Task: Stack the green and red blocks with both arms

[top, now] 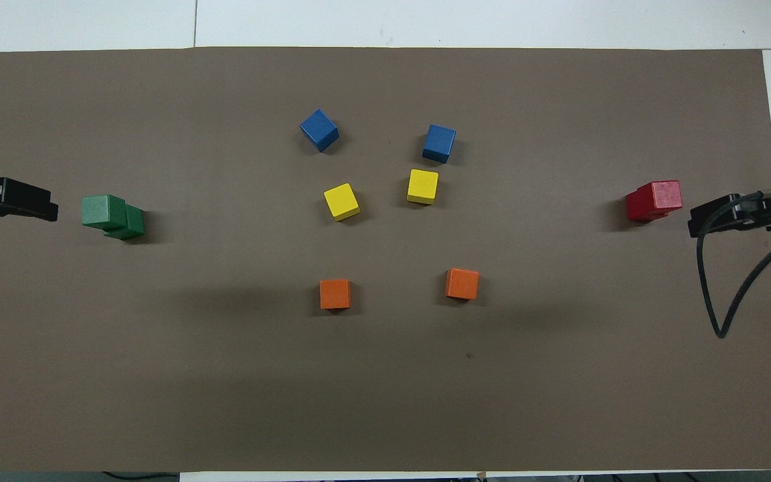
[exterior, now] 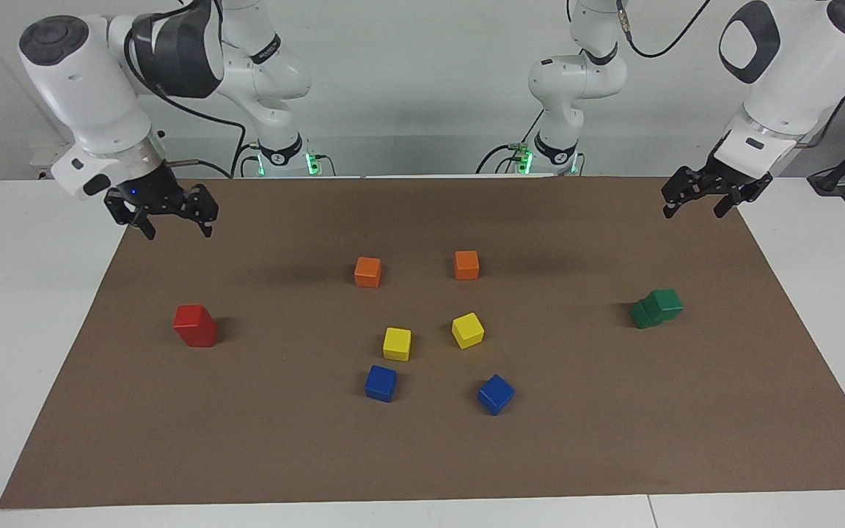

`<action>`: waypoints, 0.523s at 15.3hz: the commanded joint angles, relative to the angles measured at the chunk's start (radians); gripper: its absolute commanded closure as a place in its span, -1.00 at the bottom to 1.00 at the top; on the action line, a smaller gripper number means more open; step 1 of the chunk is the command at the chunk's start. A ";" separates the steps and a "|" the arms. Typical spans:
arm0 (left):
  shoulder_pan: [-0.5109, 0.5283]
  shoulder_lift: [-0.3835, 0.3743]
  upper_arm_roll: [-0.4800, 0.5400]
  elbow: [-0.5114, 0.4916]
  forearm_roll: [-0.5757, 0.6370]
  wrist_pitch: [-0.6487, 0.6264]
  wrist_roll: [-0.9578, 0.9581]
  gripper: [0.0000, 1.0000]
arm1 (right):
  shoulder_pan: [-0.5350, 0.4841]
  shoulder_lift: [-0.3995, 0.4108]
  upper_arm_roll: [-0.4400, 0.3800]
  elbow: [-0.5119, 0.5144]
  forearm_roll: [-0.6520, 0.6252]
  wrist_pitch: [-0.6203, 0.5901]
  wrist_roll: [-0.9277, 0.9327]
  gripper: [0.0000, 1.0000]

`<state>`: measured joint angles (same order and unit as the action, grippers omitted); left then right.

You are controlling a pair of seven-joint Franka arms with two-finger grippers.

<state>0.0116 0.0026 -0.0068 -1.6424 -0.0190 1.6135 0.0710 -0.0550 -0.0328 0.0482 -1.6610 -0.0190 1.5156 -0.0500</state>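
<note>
Two dark green blocks (exterior: 657, 308) stand stacked, the upper one offset on the lower, toward the left arm's end of the brown mat; the stack also shows in the overhead view (top: 112, 217). Two bright red blocks (exterior: 195, 325) stand stacked toward the right arm's end, also in the overhead view (top: 653, 199). My left gripper (exterior: 692, 213) is open and empty, raised over the mat's edge beside the green stack, and shows in the overhead view (top: 44, 206). My right gripper (exterior: 178, 231) is open and empty, raised over the mat's edge beside the red stack, and shows in the overhead view (top: 700, 221).
In the middle of the mat (exterior: 422, 455) lie two orange cubes (exterior: 367, 271) (exterior: 466, 265) nearest the robots, then two yellow cubes (exterior: 397, 343) (exterior: 468, 330), then two blue cubes (exterior: 381, 383) (exterior: 496, 394). White table surrounds the mat.
</note>
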 commanded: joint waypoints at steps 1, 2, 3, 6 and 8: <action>0.011 -0.010 -0.010 -0.005 0.011 -0.021 -0.014 -1.00 | 0.003 0.005 0.002 0.023 0.011 -0.061 0.035 -1.00; 0.011 -0.012 -0.012 -0.004 0.002 -0.033 -0.013 -1.00 | 0.004 0.002 0.001 0.023 0.002 -0.063 0.035 -1.00; 0.011 -0.012 -0.010 -0.005 -0.002 -0.044 -0.013 -1.00 | 0.018 0.002 -0.002 0.023 -0.019 -0.063 0.035 -1.00; 0.011 -0.016 -0.010 -0.011 -0.006 -0.047 -0.014 -1.00 | 0.032 0.001 -0.004 0.023 -0.058 -0.010 0.036 -1.00; 0.008 -0.016 -0.010 -0.014 -0.006 -0.047 -0.013 -1.00 | 0.029 0.005 -0.005 0.023 -0.056 0.044 0.048 -1.00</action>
<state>0.0117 0.0026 -0.0080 -1.6424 -0.0206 1.5777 0.0686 -0.0259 -0.0327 0.0469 -1.6473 -0.0653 1.5216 -0.0258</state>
